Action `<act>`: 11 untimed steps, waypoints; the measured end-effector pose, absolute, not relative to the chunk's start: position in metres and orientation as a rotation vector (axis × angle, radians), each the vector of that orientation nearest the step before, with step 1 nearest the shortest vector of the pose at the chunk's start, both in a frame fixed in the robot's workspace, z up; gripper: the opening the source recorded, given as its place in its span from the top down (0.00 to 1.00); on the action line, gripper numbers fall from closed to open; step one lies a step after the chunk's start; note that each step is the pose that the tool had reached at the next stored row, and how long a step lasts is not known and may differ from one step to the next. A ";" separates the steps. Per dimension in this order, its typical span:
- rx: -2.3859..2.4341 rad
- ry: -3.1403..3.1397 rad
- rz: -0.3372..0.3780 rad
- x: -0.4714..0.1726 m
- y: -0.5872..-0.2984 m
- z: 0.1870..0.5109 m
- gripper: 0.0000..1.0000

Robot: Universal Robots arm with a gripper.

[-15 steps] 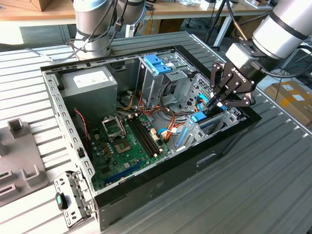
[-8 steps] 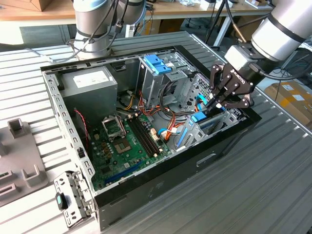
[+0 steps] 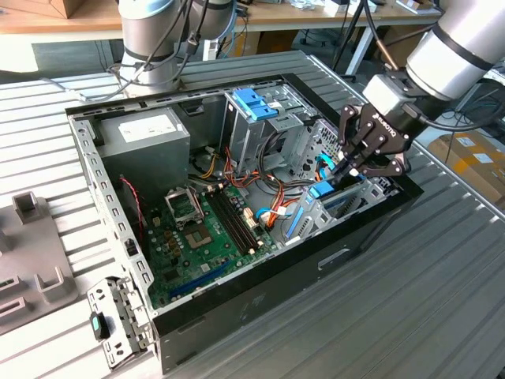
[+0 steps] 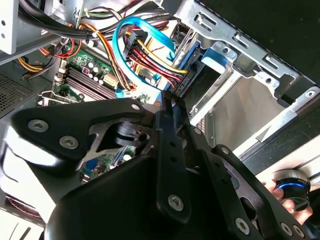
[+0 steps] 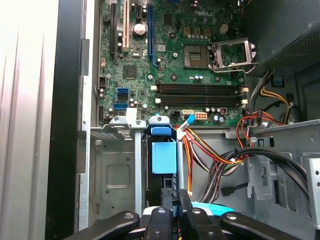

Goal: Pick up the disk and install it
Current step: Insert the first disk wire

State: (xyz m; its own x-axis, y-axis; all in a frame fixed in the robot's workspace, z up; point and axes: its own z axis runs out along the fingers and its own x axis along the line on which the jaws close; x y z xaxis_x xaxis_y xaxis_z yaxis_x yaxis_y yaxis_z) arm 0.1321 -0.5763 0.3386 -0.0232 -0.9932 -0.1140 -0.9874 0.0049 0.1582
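Exterior view: narrow end effector (image 3: 345, 175) grips the disk (image 3: 325, 192) upright inside the computer case (image 3: 260, 296).

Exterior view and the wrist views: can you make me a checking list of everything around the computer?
Surface: ribbed metal table, open computer case on it.
Job's things: disk stands on edge in the drive bay, blue plastic showing.
Clutter: grey fixture block and loose metal bracket at the exterior view's left.
Grippers: gripper low inside the case, at the disk.
Cables: red, yellow and black wires; blue data cable.
Surroundings: another arm's base; cardboard boxes.
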 end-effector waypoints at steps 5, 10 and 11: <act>2.176 -2.207 -0.306 0.132 -0.576 0.344 0.76; 2.181 -2.210 -0.316 0.132 -0.576 0.356 0.76; 2.182 -2.211 -0.320 0.132 -0.576 0.356 0.76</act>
